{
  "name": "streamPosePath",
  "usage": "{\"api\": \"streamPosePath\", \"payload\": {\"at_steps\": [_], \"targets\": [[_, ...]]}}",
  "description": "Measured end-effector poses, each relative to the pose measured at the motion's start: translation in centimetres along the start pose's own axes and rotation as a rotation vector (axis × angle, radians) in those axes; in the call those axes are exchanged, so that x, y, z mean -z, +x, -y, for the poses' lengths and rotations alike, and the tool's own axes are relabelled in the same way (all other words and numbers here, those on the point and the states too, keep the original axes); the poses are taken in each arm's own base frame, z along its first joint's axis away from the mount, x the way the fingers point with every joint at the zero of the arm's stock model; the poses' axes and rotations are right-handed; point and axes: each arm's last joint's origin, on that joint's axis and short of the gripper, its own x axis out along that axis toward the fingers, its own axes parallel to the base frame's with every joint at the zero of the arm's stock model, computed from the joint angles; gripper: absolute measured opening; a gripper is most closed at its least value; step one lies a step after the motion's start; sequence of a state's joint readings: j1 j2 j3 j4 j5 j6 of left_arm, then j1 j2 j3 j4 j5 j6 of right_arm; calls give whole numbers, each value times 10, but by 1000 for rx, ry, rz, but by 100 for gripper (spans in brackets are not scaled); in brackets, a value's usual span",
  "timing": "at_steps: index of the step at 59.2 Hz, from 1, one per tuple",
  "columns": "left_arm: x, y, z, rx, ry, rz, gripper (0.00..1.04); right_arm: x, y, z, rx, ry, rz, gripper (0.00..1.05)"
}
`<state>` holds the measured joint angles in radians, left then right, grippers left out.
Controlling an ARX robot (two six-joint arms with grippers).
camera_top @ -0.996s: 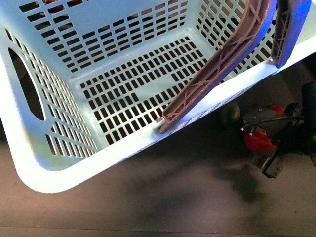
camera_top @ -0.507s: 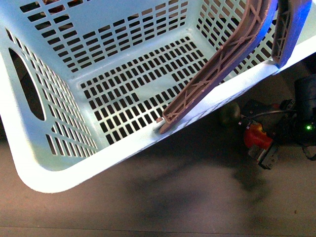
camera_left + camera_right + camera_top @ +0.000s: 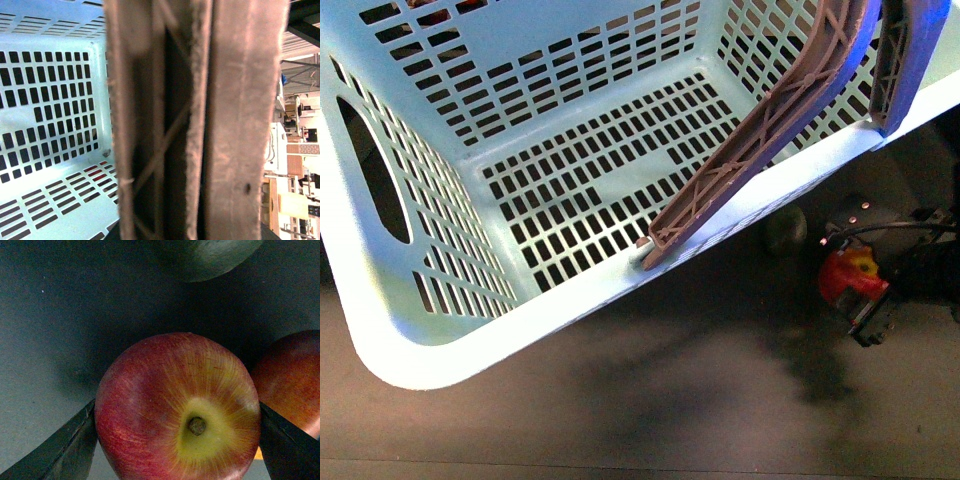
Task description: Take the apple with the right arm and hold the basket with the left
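The light turquoise basket (image 3: 420, 360) fills most of the front view, tilted, its floor bare. Its mauve-brown handles (image 3: 770, 110) rise to the upper right. My left gripper is shut on the basket; only the handle (image 3: 235, 125) shows close up in the left wrist view, and the gripper itself is hidden. My right gripper (image 3: 855, 285) is shut on the red apple (image 3: 848, 275), right of the basket's near rim, above the dark table. In the right wrist view the apple (image 3: 177, 410) sits between the two dark fingers (image 3: 287, 447), stem dimple facing the camera.
A small dark green fruit (image 3: 785, 228) lies by the basket's rim, also in the right wrist view (image 3: 215, 257). A red-yellow fruit (image 3: 292, 377) lies beside the apple. The dark table (image 3: 670, 420) runs along the front.
My right gripper with the apple has shifted slightly, first left and up, then a little right. The basket and its handles have held still.
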<state>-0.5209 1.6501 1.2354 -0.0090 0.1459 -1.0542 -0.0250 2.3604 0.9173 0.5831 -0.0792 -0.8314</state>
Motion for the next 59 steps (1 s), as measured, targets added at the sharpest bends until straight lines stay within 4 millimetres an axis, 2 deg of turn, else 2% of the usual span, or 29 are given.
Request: {"api": "streamPosePath", "payload": {"at_steps": [7, 15, 24, 28, 29, 37, 44, 48, 53, 59], "targets": [[0, 0, 0, 0, 0, 0, 15, -2, -46, 24, 86, 79, 98, 80], [0, 0, 0, 0, 0, 0, 15, 6, -105, 43, 193, 159, 178, 80], [0, 0, 0, 0, 0, 0, 15, 8, -146, 57, 253, 232, 239, 80], [0, 0, 0, 0, 0, 0, 15, 4, -170, 66, 288, 265, 288, 80], [0, 0, 0, 0, 0, 0, 15, 0, -183, 70, 306, 284, 317, 80], [0, 0, 0, 0, 0, 0, 15, -19, -227, 78, 350, 335, 440, 80], [0, 0, 0, 0, 0, 0, 15, -43, -267, 75, 365, 377, 580, 80], [0, 0, 0, 0, 0, 0, 15, -63, -284, 64, 330, 393, 674, 80], [0, 0, 0, 0, 0, 0, 15, -83, -291, 47, 258, 414, 748, 80], [0, 0, 0, 0, 0, 0, 15, -102, -289, 29, 182, 411, 791, 80]]}}
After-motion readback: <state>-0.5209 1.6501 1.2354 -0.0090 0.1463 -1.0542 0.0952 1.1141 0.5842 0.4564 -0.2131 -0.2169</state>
